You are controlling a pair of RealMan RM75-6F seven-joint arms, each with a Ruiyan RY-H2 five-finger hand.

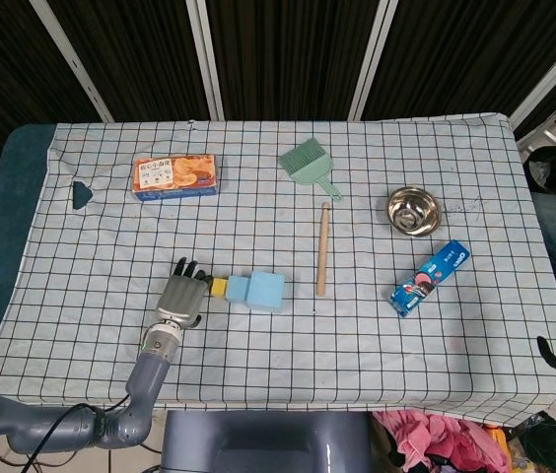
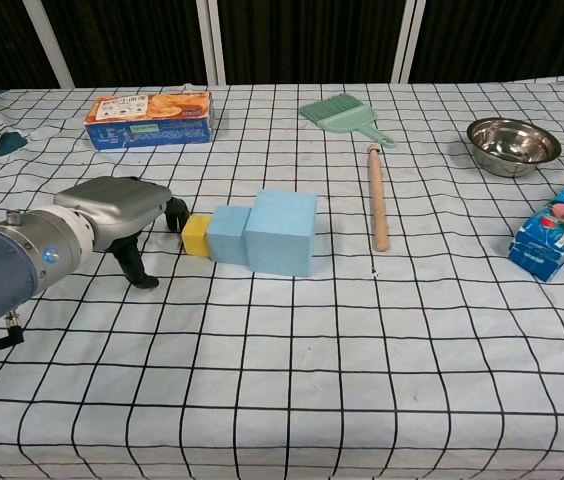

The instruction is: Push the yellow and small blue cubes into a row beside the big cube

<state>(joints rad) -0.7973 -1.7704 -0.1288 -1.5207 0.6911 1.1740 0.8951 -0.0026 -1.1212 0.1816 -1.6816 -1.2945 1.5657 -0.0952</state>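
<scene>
Left hand [image 1: 181, 299]: on the checked cloth [image 1: 258, 355] at 9 o'clock from the cubes, palm down, fingertips [image 2: 176, 212] touching the yellow cube's left face. It grips nothing; fingers extend forward, thumb angled down to the cloth.

Right hand: partly seen at the right edge of the head view.

Yellow cube [image 1: 218, 287]: left end of the row, touching the small cube.

Small cube [image 1: 236, 289]: blue, between the yellow cube and the big cube, touching both.

Big cube [image 1: 265, 292]: blue, right end of the row, near the cloth's middle.

Stick [image 1: 322, 248]: wooden, lying lengthwise at 3 o'clock from the big cube, apart from it.

Brush [image 1: 308, 165]: green, at 12 o'clock from the stick.

Biscuit box [image 1: 174, 175]: orange and blue, at 11 o'clock from the cubes, well apart.

Bowl [image 1: 411, 210]: steel, at 2 o'clock from the stick.

Blue packet [image 1: 429, 277]: at 6 o'clock from the bowl, lying at a slant.
</scene>
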